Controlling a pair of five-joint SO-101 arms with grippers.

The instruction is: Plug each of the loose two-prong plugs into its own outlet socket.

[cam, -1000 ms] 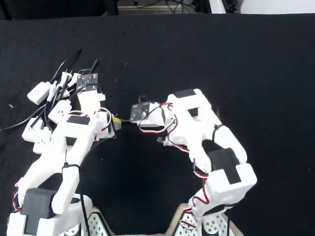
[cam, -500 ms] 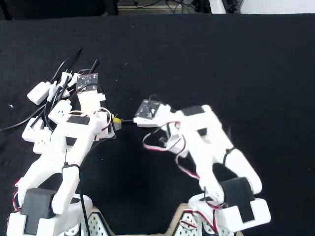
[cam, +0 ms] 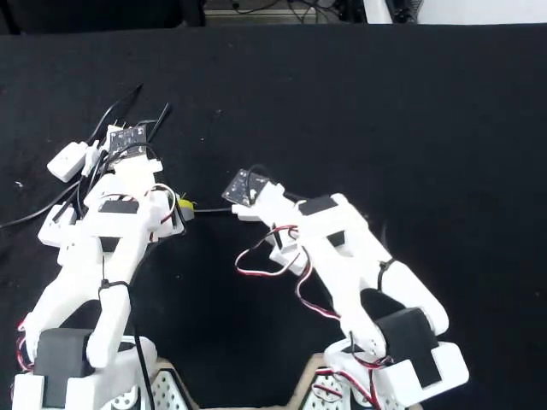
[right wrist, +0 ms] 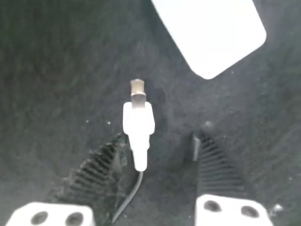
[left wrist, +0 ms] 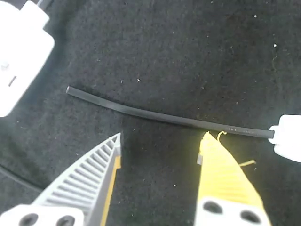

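While the black cloth is what everything sits on, I log it first: the worktop (cam: pixel 427 128) is draped in dark fabric, and both wrist views show pale lint on it. Past its far edge runs a strip of room with dark furniture shapes (cam: pixel 102 10), a tangle of cables (cam: pixel 299 10) and a white patch (cam: pixel 479 10) at the corner.

Left arm (cam: pixel 94 265): stretched toward the far left of the cloth, where white blocks (cam: pixel 68 160) and black cords (cam: pixel 120 107) bunch together. From above I cannot sort which cord goes with which block.

Left jaws: open, gripping nothing. The yellow finger (left wrist: pixel 221 169) and grey finger (left wrist: pixel 89 183) hang over a thin black cord (left wrist: pixel 155 115) that crosses just ahead of their tips. One end of it lies loose on the cloth. The other end runs into a second white block. A white block (left wrist: pixel 19 52) sits near the loose end, not touching it.

Right arm (cam: pixel 350 256): angled in toward the centre, its wrist close to the left arm's.

Right jaws: open, gripping nothing. The plug (right wrist: pixel 138 125) lies on the cloth between the dark ribbed fingers (right wrist: pixel 94 179), close against one and well clear of the other. Its metal prong end (right wrist: pixel 137 87) points away from the wrist and its lead (right wrist: pixel 129 195) trails back. I can make out one prong only. A rounded block (right wrist: pixel 209 33) lies beyond the prong, apart from it, so the plug is not yet seated.
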